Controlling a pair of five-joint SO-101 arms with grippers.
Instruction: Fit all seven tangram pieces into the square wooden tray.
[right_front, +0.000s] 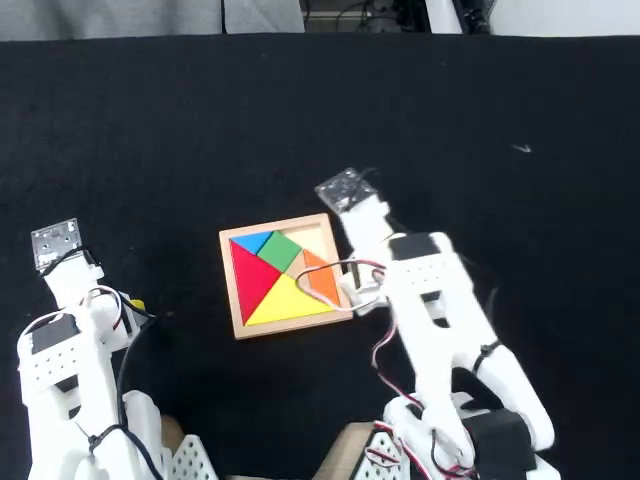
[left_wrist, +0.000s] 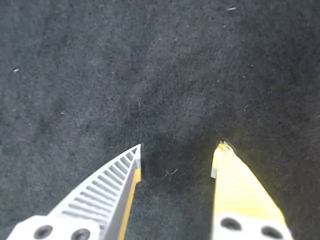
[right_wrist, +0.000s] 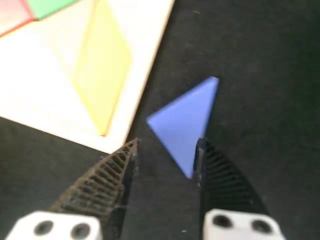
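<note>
From high, a black tabletop (right_front: 150, 120) is seen, grey wall (right_front: 110, 15) behind, tray (right_front: 229, 290) centred. Left wrist view: the left fingers (left_wrist: 240, 190) are held wide over the tabletop. Right wrist view: the right fingers (right_wrist: 220, 185) are half open, the triangle (right_wrist: 184, 122) laid flat between their tips beside the tray, long edge pointed away.

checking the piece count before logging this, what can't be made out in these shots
High view: the right arm covers the blue triangle beside the tray, so it cannot be counted.
Right wrist view: the picture's edge cuts off most of the tray.
Right wrist view: whether the half-open right tool touches the blue triangle or hangs above it.
</note>
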